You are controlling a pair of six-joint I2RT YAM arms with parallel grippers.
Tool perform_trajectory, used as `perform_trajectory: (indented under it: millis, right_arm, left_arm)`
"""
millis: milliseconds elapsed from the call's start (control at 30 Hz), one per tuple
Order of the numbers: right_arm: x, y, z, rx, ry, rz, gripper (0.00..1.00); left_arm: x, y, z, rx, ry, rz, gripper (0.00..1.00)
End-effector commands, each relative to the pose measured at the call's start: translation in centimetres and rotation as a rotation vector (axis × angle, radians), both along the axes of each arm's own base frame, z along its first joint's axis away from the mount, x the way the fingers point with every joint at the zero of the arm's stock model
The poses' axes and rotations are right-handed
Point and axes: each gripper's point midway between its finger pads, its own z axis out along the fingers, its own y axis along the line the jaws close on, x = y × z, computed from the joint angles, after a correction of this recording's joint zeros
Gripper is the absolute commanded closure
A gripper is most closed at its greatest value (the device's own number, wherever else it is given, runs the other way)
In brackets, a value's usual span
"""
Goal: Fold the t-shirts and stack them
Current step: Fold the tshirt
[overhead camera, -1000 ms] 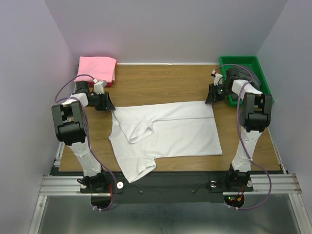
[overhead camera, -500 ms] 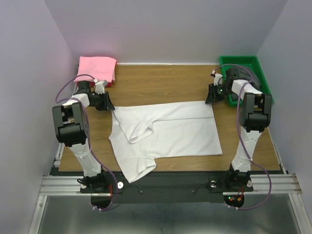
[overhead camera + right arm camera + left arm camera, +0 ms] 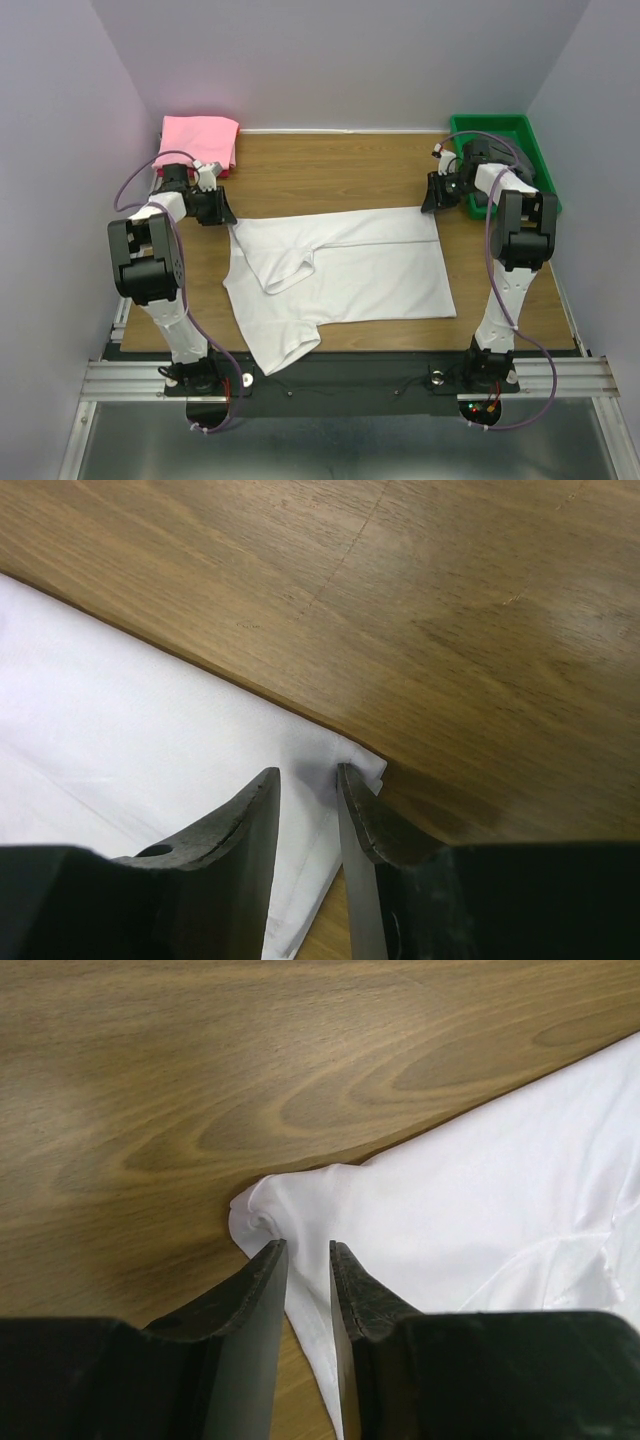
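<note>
Left claw point(image 3: 308, 1250) was almost shut, at a far corner of the white t-shirt point(image 3: 340, 270), with nothing in its fingers. A folded pink t-shirt point(image 3: 200, 140) sat just behind it. Right claw point(image 3: 310, 775) was at the other far corner the same way. The white t-shirt lay on the table point(image 3: 330, 170) between them.

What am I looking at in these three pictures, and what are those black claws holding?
Two robot arms are bolted at the near edge of a table. The wide picture comes from a camera above and behind them. The two close-ups come from cameras on the wrists. A white t-shirt lies spread on the wood. The left gripper is part open at its far left corner and the right gripper is part open at its far right corner, both holding nothing. A folded pink t-shirt sits at the far left, and a green bin at the far right.
</note>
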Motion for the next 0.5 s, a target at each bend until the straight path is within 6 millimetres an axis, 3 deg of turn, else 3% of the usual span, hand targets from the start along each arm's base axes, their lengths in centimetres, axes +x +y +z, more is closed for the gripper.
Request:
perform_trajectory:
  millis: [0,267,400,467]
  right_arm:
    - [-0.4,-1.2,-1.9,-0.090,0.012,0.001,0.64]
    - [-0.3,-1.3,-2.1,-0.094,0.013,-0.002,0.64]
    - [-0.3,-1.3,-2.1,-0.096,0.013,-0.001,0.64]
    - [-0.3,-1.4,-2.2,-0.099,0.015,-0.002,0.64]
  left_arm:
    - [0.1,-0.1,-0.7,0.009,0.014,0.011,0.63]
    - [-0.3,-0.7,-1.7,0.006,0.045,0.006,0.57]
    - [-0.1,-0.6,-1.7,0.008,0.044,0.016,0.60]
    - [0.1,-0.5,-1.6,0.009,0.041,0.021,0.68]
